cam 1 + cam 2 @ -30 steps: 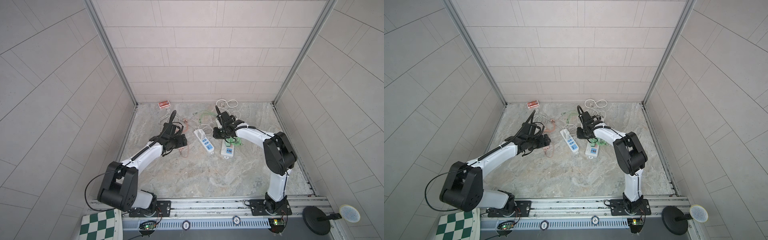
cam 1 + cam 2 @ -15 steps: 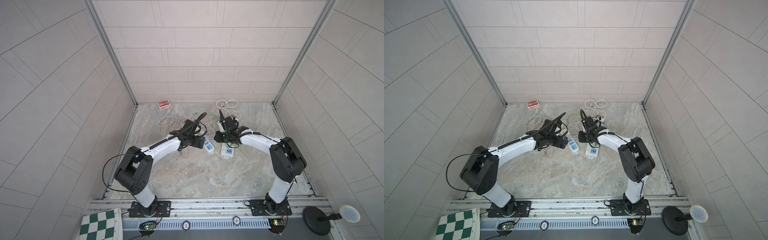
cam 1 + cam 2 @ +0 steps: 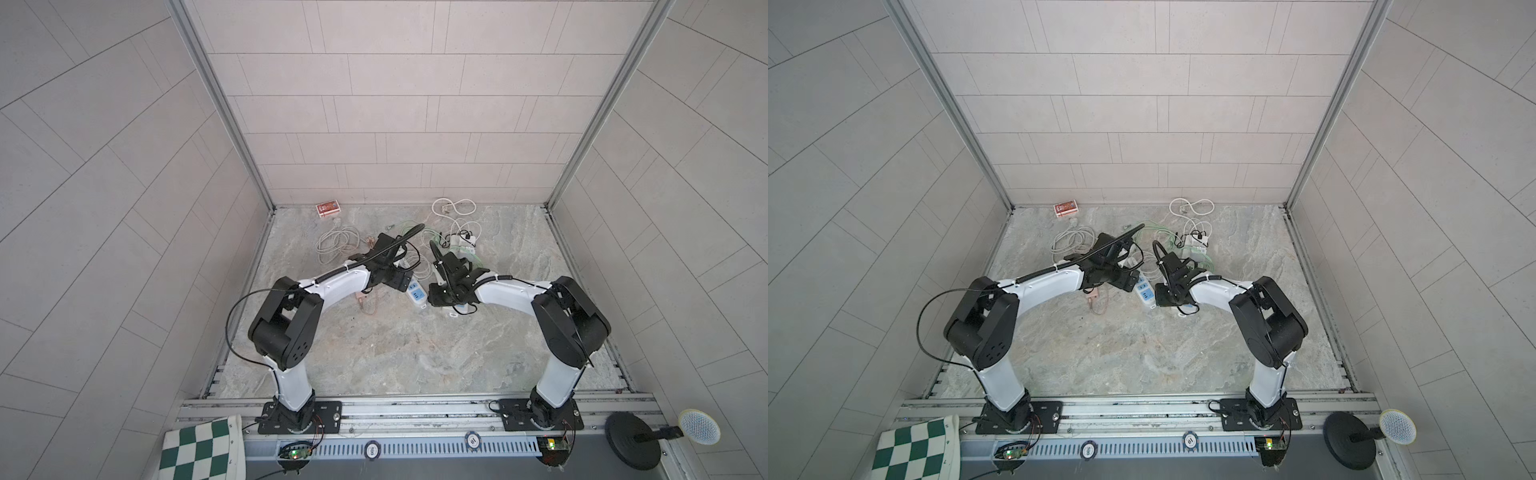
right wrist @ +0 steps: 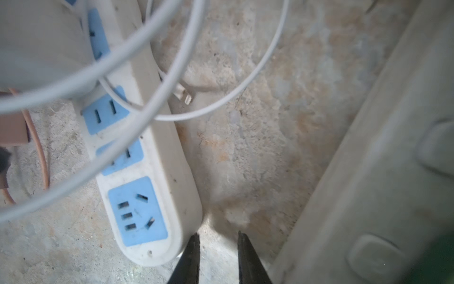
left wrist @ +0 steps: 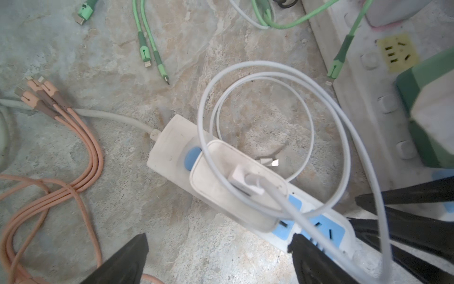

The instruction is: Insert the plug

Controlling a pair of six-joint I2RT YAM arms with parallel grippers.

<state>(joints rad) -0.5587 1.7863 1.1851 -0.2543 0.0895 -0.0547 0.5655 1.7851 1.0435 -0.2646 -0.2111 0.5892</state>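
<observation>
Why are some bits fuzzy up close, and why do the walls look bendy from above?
In the right wrist view the white cable nearest the lens is smeared out of focus, while the blue-socket power strip is sharper; in the left wrist view the green block close to the camera is blurry; in both top views the wide lens bends the wall tile lines near the sides.

Soft, even white light fills both top views, with only faint shadows beneath the arms and no glare. Wide-angle distortion bows the wall tiles (image 3: 124, 166) toward 9 and 3 o'clock. In the wrist views the floor (image 5: 172, 61) is fairly sharp, while the close white cable (image 4: 122, 137) and a green block (image 5: 430, 110) are blurred and out of focus.
</observation>
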